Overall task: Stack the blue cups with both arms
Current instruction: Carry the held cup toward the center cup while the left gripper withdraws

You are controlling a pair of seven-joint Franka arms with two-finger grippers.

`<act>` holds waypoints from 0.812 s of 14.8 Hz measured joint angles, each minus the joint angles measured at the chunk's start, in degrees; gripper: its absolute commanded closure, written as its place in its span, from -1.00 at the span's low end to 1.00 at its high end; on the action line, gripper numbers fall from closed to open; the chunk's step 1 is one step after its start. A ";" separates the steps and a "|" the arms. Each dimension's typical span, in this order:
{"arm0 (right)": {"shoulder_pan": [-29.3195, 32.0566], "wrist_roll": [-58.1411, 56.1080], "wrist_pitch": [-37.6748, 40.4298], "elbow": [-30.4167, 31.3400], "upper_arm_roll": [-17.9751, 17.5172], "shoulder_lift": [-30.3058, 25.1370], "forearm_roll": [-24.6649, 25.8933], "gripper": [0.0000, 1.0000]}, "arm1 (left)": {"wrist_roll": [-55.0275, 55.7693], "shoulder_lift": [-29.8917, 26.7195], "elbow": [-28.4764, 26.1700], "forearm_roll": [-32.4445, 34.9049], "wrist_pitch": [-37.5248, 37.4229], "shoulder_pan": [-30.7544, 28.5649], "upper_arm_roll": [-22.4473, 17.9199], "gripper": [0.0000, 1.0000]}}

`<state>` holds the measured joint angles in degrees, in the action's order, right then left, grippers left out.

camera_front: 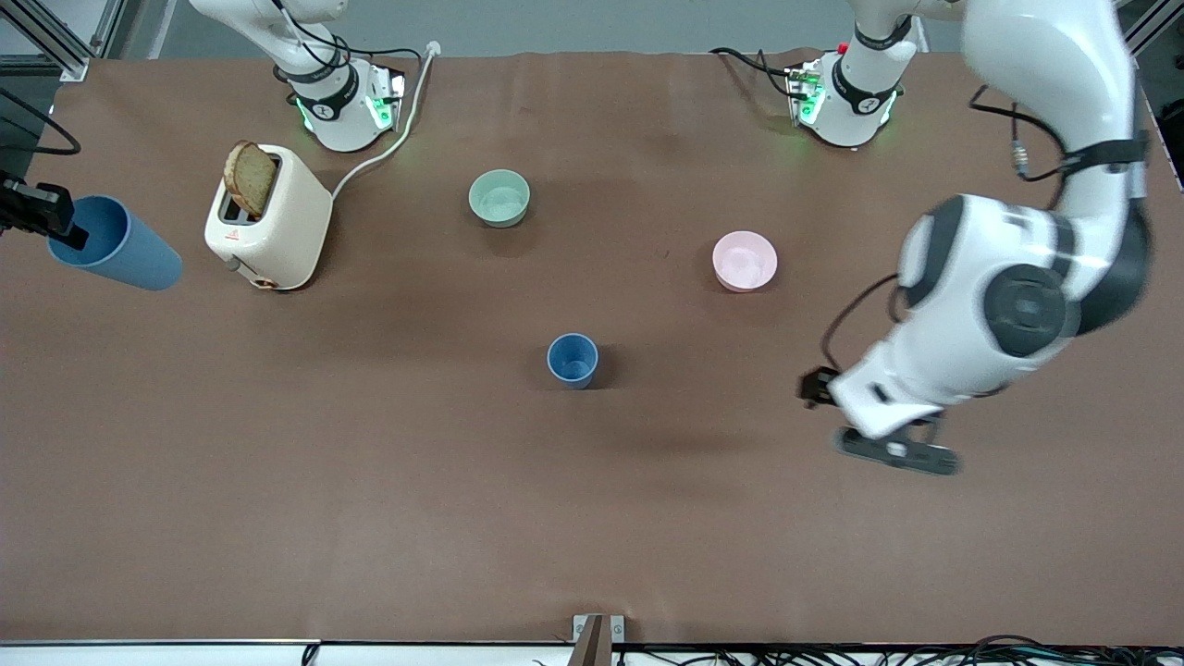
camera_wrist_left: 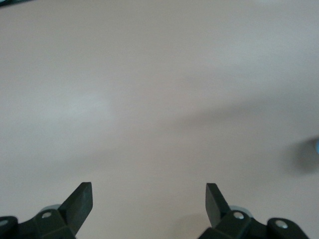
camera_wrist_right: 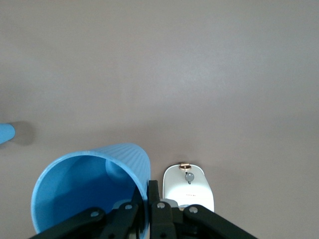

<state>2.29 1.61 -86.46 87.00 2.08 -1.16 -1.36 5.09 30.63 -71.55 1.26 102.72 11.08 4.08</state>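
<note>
Gripping blue cup rim: right pincer, tight.

cream plastic toaster holding a brown bread slice | mint-green round bowl | pink round bowl

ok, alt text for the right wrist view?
The right gripper is shut on the rim of a blue cup, held tilted in the air with its open mouth toward the camera. Below it on the brown table are a white toaster and, at the picture's edge, the other blue cup.
</note>
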 measured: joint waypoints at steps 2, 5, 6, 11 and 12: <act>-0.10 0.73 -0.50 0.04 -0.04 0.02 -0.08 0.96 | 2.53 -2.34 0.11 0.03 -2.08 -3.16 -0.08 -1.00; -2.30 3.86 -2.14 0.37 -0.11 0.12 -0.26 0.96 | 4.62 -8.12 -0.61 0.19 -4.01 -5.25 -1.83 -1.00; -3.50 5.28 -2.89 0.67 -0.15 0.22 -0.40 0.96 | 4.94 -10.15 -1.24 0.09 -4.21 -6.77 -2.18 -1.00; -12.25 14.98 -9.49 1.74 -0.44 3.31 -3.49 0.96 | 1.55 -17.34 -4.58 -0.74 -4.73 -10.54 -6.64 -1.00; -13.97 16.34 -11.20 1.86 -0.49 4.46 -4.32 0.96 | 0.29 -17.93 -4.84 -0.78 -4.91 -10.54 -6.95 -1.00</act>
<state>-11.69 17.96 -97.66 88.87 1.60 3.30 -5.69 5.38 12.70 -76.40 0.48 97.81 0.54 -2.87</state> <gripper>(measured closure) 0.947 0.000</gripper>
